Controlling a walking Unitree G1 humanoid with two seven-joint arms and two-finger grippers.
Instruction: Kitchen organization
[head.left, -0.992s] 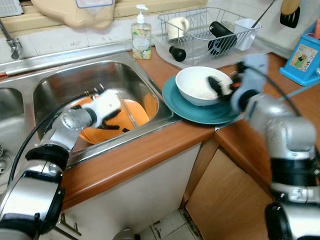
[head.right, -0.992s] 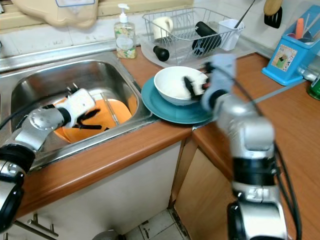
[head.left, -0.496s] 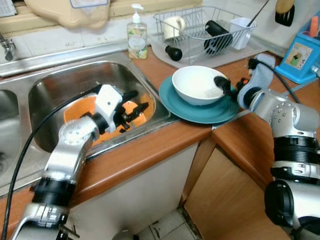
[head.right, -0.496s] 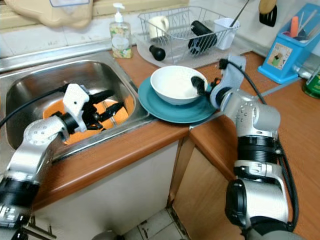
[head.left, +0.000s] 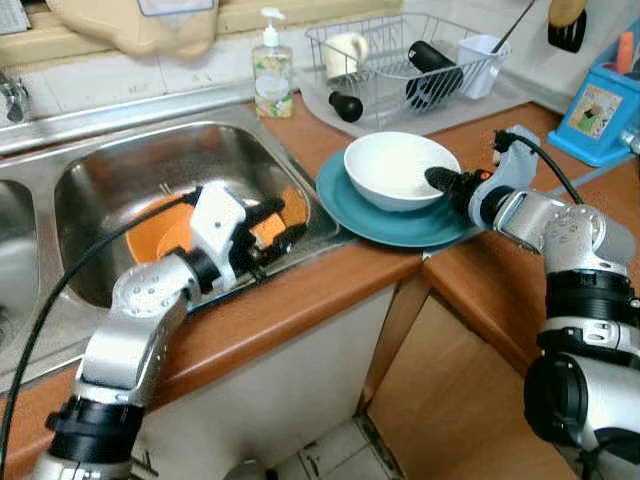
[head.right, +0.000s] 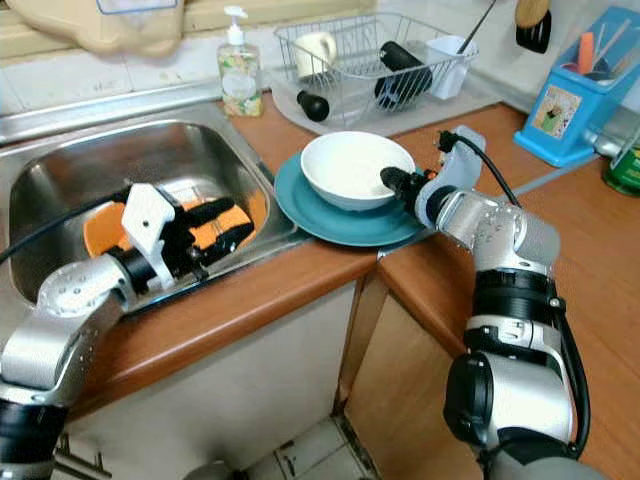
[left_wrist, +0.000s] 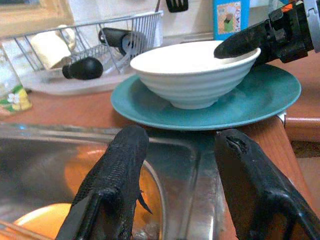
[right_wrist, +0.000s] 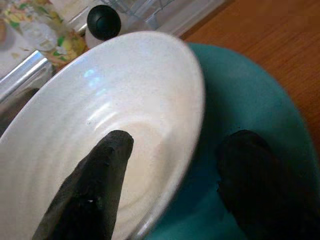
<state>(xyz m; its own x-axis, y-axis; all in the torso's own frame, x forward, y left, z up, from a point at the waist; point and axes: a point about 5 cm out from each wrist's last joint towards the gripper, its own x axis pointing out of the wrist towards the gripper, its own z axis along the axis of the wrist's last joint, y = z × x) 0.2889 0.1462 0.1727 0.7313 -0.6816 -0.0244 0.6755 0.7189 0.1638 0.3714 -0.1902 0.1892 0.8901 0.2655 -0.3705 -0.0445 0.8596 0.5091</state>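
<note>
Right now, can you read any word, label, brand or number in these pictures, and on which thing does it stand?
No text can be read.
Soap bottle: flowered label, print too small to read.
Blue box: a picture on its front, words blurred.
White bowl, teal plate, dish rack: no marks seen.

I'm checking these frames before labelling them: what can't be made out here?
- Orange plate in the sink: the left gripper and its arm cover much of it in the eye views.
- Teal plate: the white bowl hides its centre.
- Right gripper: whether its fingers already press the bowl's rim cannot be told.
</note>
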